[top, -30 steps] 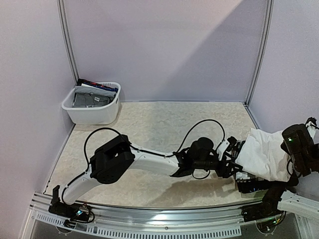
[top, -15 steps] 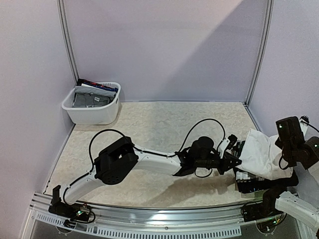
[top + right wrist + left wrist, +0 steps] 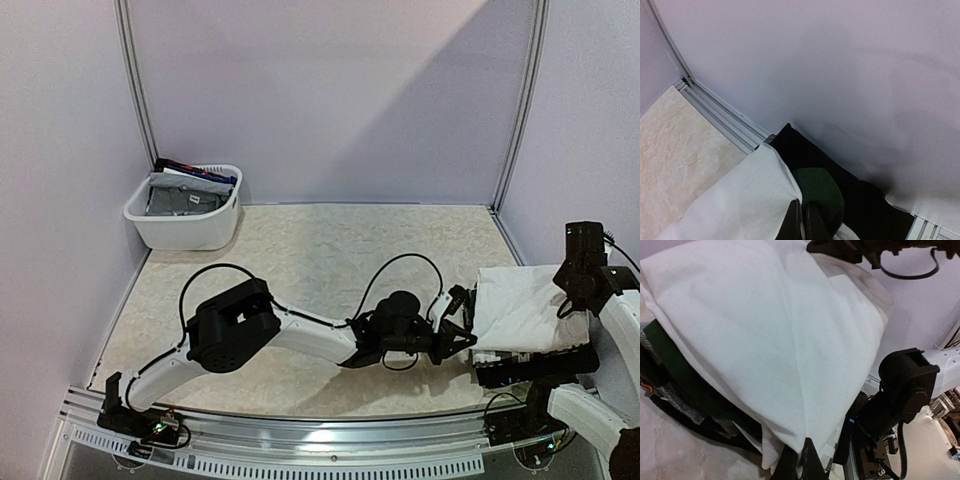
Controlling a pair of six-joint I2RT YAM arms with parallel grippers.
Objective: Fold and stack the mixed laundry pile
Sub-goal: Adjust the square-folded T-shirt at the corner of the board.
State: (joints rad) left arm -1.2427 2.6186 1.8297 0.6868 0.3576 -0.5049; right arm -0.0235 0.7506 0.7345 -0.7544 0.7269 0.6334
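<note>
Left tool (image 3: 468,337): closed tight, pinching the near left edge of the white cloth (image 3: 520,315).
Right tool (image 3: 802,220): closed too, its two thin dark fingers nipping the far edge of the same cloth.
White cloth: soft and smooth with a few long creases, stretched out almost flat between the two tools, at the right end of the bench (image 3: 320,260).
Under the cloth: a low stack of dark folded clothes (image 3: 520,365), with black, grey checked and dark green layers showing at the sides.
Green piece (image 3: 817,192): a rounded fold peeking out just beside the right tool, lying on a black piece (image 3: 850,200).
Bench: pale, with a cloudy, stone-like pattern.
Basket (image 3: 185,232): white plastic with rounded corners, in the far left corner, well apart from the stack.
In the basket: grey clothes (image 3: 180,200) and some dark ones, folded flat and layered.
</note>
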